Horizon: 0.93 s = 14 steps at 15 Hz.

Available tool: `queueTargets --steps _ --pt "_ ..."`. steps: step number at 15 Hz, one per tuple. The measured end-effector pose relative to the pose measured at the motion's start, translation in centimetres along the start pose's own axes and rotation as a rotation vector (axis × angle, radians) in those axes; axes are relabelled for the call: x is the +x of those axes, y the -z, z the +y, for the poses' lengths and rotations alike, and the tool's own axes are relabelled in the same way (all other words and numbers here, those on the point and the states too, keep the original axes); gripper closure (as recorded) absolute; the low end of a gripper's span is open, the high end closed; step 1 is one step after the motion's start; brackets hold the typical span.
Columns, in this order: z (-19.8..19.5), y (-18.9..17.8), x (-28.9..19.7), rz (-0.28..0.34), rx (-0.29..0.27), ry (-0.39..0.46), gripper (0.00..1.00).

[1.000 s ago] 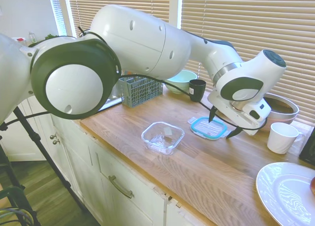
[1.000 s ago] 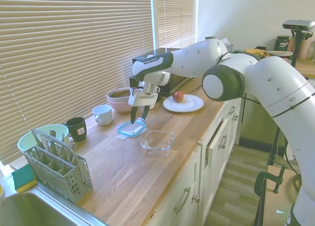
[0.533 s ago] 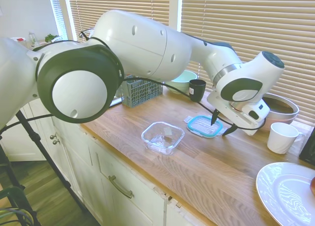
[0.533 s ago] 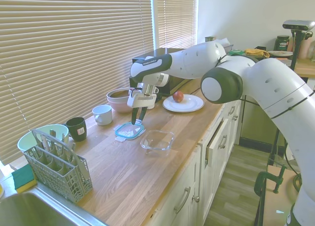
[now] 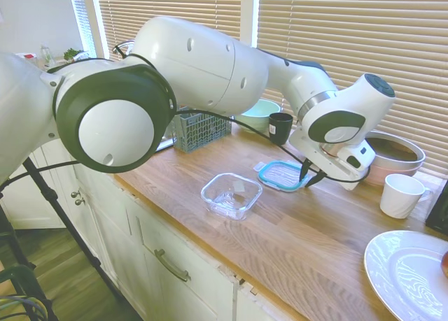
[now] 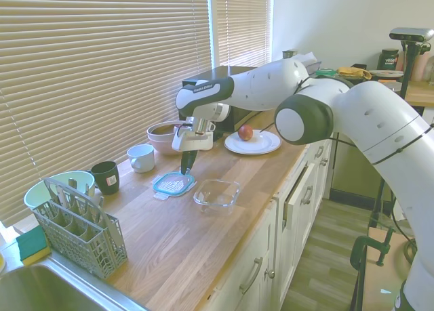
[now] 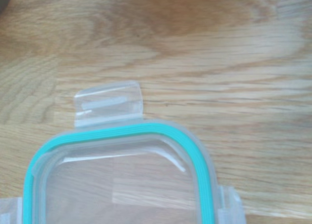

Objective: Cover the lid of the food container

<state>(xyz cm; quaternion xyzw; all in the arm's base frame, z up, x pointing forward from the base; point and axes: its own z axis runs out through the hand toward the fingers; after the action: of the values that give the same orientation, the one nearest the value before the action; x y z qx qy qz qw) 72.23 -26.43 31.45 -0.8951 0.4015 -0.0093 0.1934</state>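
Observation:
The lid (image 5: 278, 175) (image 6: 173, 183) (image 7: 122, 175), clear with a teal rim and snap tabs, lies low over the wooden counter (image 5: 308, 237), between the black mug and the food container. My gripper (image 5: 308, 174) (image 6: 185, 166) points down at the lid's edge on the pink bowl's side, its fingers drawn together on that edge. The food container (image 5: 231, 194) (image 6: 217, 193), a shallow clear dish, stands open and apart from the lid, nearer the counter's front edge.
Along the window side stand a black mug (image 5: 281, 127), a mint-green bowl (image 5: 257, 115), a pink bowl (image 5: 395, 153) and a white mug (image 5: 401, 195). A white plate (image 6: 252, 142) carries an apple (image 6: 245, 132). A grey cutlery basket (image 6: 78, 226) stands by the sink (image 6: 41, 287).
The fingers went from spread wide over the lid to drawn together on its edge. Lid and gripper shifted along the counter toward the black mug's side.

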Motion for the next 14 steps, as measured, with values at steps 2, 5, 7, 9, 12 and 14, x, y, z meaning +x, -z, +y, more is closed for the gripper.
queueTargets --steps 2,5,7,9,12,14 --pt "-0.5 -0.2 -0.3 -0.003 -0.001 0.006 1.0" --pt "-1.4 -0.4 -0.8 -0.002 -0.009 0.017 1.0" --pt "-2.0 -0.1 -1.1 0.009 -0.029 0.028 1.0" --pt "-3.0 1.5 -1.8 0.042 -0.067 0.041 1.0" --pt "-3.9 5.5 -3.5 0.085 -0.097 0.056 1.0" --pt "-3.6 7.4 -4.8 0.096 -0.113 0.059 1.0"
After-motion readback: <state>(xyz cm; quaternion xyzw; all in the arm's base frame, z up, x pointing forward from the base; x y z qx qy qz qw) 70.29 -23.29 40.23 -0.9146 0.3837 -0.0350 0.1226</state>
